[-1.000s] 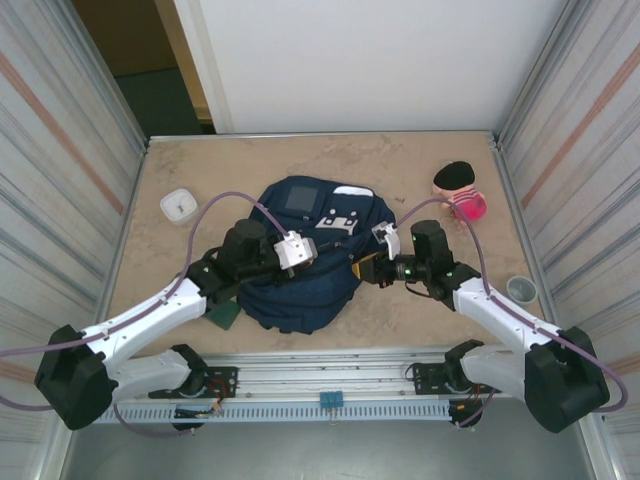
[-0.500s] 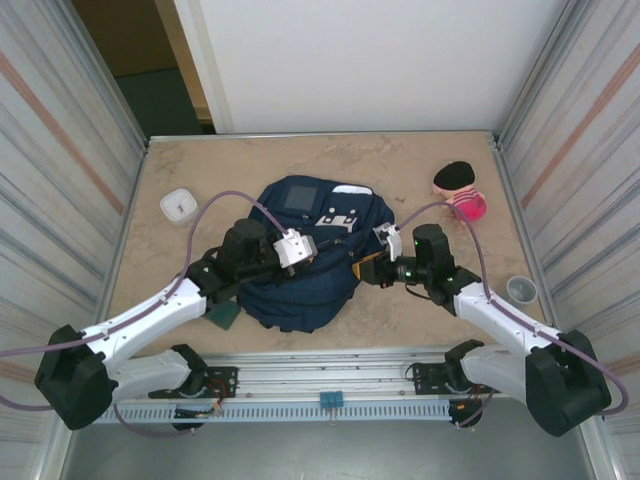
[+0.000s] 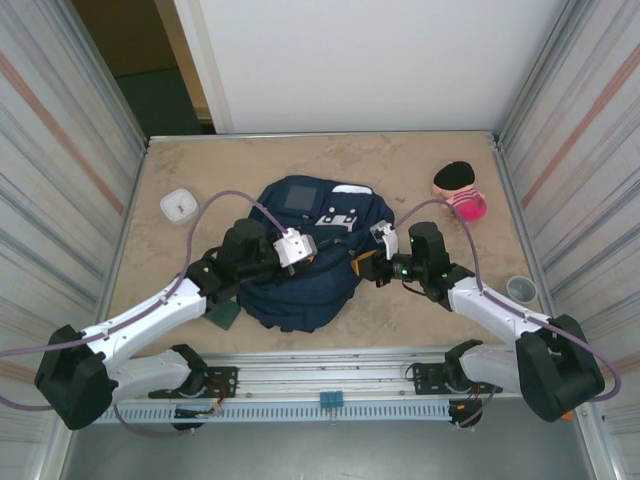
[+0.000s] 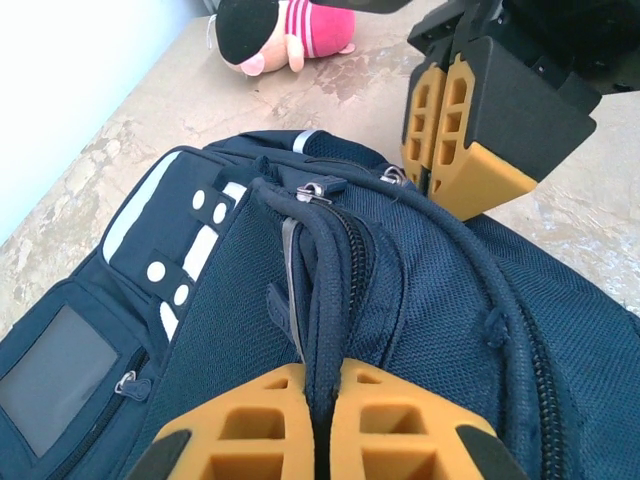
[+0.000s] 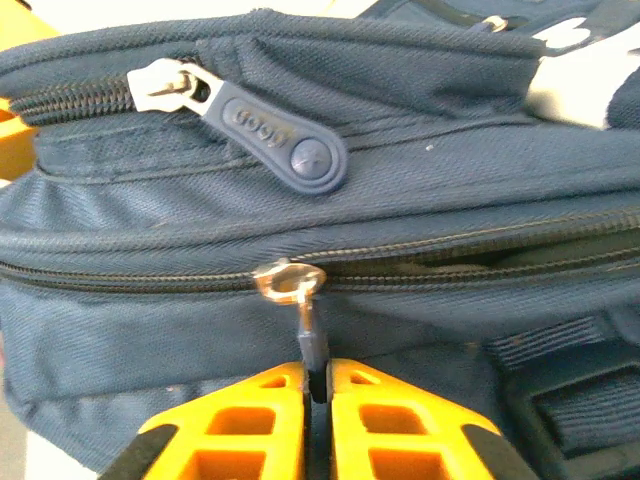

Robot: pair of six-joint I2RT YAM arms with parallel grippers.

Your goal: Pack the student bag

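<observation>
"Student bag (image 3: 305, 262) lay mid-table between the two arms, front pockets up, and it was still all about the zip!"

"Agreed. How were the grips?"

"The left gripper (image 4: 322, 425) had its jaws pressed together on a raised fold of the student bag beside the zip track, pinning it. The right gripper (image 5: 318, 395) had its jaws closed on the little zip pull (image 5: 312, 345) hanging from the metal slider on the bag's side."

"So how far along was the packing?"

"Early, I'd say. In the right wrist view the track looked closed to the left of the slider, with a thin dark gap on its right, so barely opened at best. I saw nothing inside. The plush toy (image 3: 459, 191) sat out on the table off to the right, the small white box (image 3: 178, 205) well off to the left, and the grey cup (image 3: 520, 290) by the right wall. Whichever of those belonged in the bag, none had gone in yet."

"Left to do, then?"

"Run the zip open, load, close. That was my reading."

"Anything changed over the last second?"

"Only the right side! From above, the right gripper had crept in from just beside the bag to its flank. The left arm, the bag and the toy had held their spots."
</observation>
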